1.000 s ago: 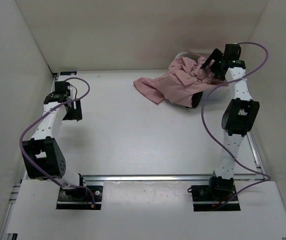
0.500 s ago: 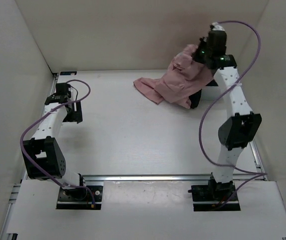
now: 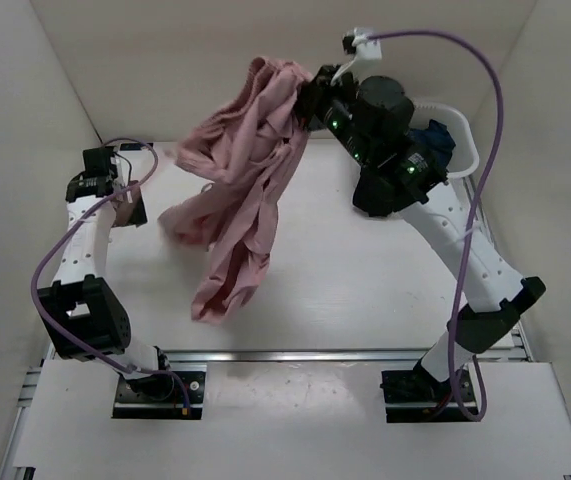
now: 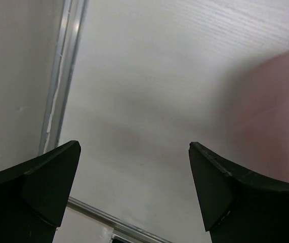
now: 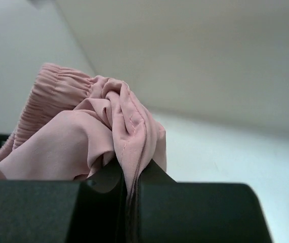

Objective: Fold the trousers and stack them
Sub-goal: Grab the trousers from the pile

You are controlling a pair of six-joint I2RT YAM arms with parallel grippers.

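Observation:
The dusty-pink trousers (image 3: 240,190) hang in the air over the middle-left of the table, bunched, their lowest end near the front rail. My right gripper (image 3: 310,100) holds them high at the back, shut on a fold of fabric near the gathered waistband (image 5: 53,96). In the right wrist view the cloth (image 5: 129,126) is pinched tight in my right gripper (image 5: 132,174). My left gripper (image 3: 131,210) sits low at the far left, just left of the hanging cloth. It stands open (image 4: 134,172) and empty, with a blur of pink trousers (image 4: 281,111) at its right.
A white basket (image 3: 457,110) at the back right holds a dark navy garment (image 3: 432,140). White walls close in the table on the left, back and right. An aluminium rail (image 3: 315,353) runs along the front by the arm bases.
My right gripper shut on the trousers at the back right, then lifted them up and swung them left over the table. The left arm shifted slightly toward the back left.

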